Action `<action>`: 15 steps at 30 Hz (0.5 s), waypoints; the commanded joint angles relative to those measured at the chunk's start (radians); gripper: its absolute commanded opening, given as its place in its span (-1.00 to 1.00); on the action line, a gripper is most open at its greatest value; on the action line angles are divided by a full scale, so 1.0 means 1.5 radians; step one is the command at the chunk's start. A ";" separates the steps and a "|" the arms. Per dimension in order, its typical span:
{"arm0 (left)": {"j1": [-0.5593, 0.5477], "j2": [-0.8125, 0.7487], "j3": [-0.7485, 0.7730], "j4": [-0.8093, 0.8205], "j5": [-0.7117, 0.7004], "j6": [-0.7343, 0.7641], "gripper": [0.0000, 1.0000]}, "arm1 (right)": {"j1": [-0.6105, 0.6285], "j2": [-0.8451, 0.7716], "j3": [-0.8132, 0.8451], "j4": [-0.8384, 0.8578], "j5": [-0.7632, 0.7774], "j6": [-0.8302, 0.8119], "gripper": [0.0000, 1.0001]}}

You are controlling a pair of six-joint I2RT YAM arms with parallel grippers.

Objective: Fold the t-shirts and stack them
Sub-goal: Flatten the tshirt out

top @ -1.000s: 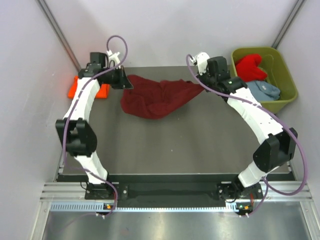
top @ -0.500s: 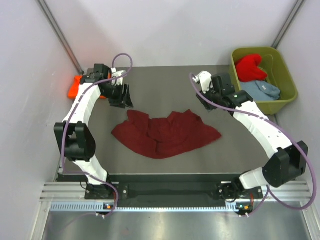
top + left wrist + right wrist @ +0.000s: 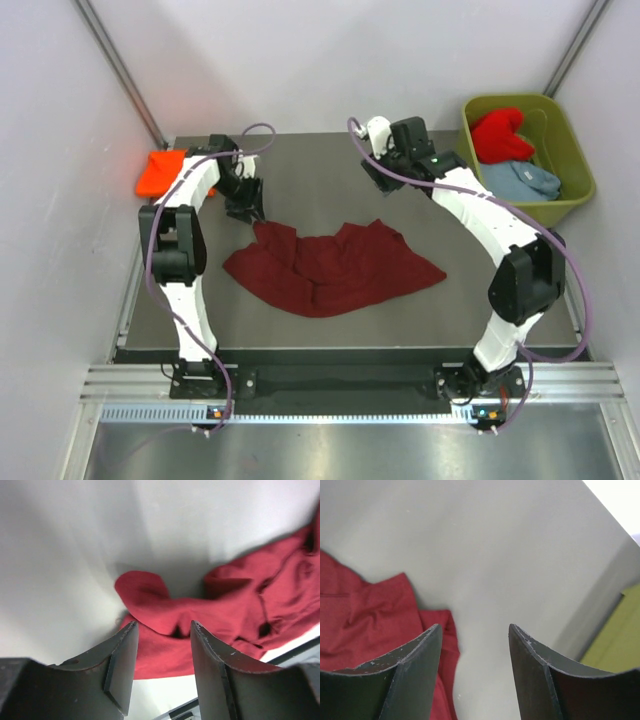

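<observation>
The left gripper (image 3: 246, 204) and right gripper (image 3: 377, 174) have let go, both open and empty, leaving the maroon shirt (image 3: 330, 266) rumpled mid-way across the table (image 3: 480, 310), unfolded.

The left arm (image 3: 193, 187) and right arm (image 3: 482, 212) share one build: smooth white shells over the long links; bulky black housings at the joints and wrists; black blocks at the bases. A thin purple-grey cable (image 3: 262, 127) loops out from each wrist and trails along the arm to its base. The left tool (image 3: 162, 627) and right tool (image 3: 474, 630) each carry two dark matte fingers (image 3: 120, 665), curved, tapering, scuffed pale along their edges.
</observation>
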 commanded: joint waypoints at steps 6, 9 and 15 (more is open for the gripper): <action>0.002 0.061 0.057 -0.005 -0.003 -0.001 -0.03 | 0.031 0.019 0.056 0.023 -0.011 0.010 0.12; 0.002 0.083 0.089 -0.005 0.003 -0.002 -0.14 | 0.032 0.027 0.062 0.025 -0.008 0.009 0.13; 0.002 0.115 0.125 -0.013 0.029 -0.002 -0.54 | 0.043 0.063 0.099 0.025 -0.004 0.006 0.13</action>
